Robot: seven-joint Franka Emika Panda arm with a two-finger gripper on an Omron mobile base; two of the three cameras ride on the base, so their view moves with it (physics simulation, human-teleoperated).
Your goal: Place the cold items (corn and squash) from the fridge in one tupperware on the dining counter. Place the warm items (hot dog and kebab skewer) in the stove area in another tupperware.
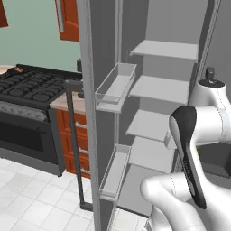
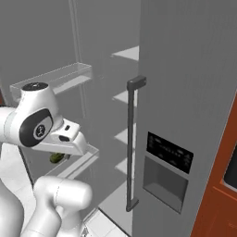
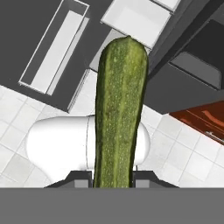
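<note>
My gripper [image 3: 113, 177] is shut on the squash [image 3: 120, 109], a speckled green oblong that stands up between the two finger tips in the hand view. A small green piece of the squash [image 2: 57, 157] shows under my hand beside the arm. The fridge [image 1: 158, 90] stands open in front of me, its white shelves bare. The stove area [image 1: 27, 85] lies to the left, and a small orange-tan shape, perhaps the hot dog [image 1: 17, 70], rests at its back edge. The corn, the kebab skewer, both tupperware and the dining counter are out of view.
The open fridge door [image 1: 88, 113] with two clear bins [image 1: 116, 83] stands between me and the stove. The other door, with its handle [image 2: 131, 143] and dark dispenser panel [image 2: 169, 159], is shut on the right. White floor tiles [image 3: 183, 144] lie below the hand.
</note>
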